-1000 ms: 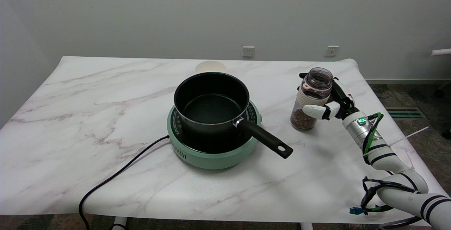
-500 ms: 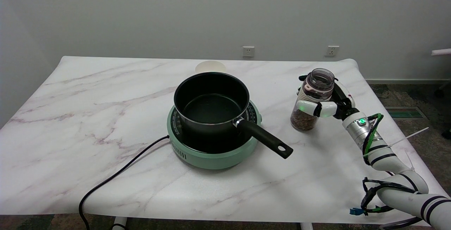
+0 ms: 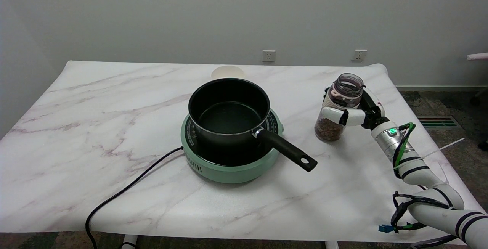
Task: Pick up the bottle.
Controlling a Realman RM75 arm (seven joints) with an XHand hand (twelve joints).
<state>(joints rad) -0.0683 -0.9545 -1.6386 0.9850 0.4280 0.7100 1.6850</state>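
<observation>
A: Head view: where is the bottle (image 3: 339,106) seen?
B: Upright on the surface (image 3: 114,100), right of the pot (image 3: 228,111) (open-topped), wrapped by the right hand (image 3: 356,113) fingers (image 3: 335,114)

Count, taking the pot (image 3: 228,112) as landmark: one black pot, one green hotplate (image 3: 231,165) under it, one power cord (image 3: 126,191) to its left, one pale disc (image 3: 227,73) behind it. One bottle (image 3: 337,108) to its right, in my one robot hand (image 3: 354,111). Two wall sockets (image 3: 268,55) behind. One desk (image 3: 95,100).
</observation>
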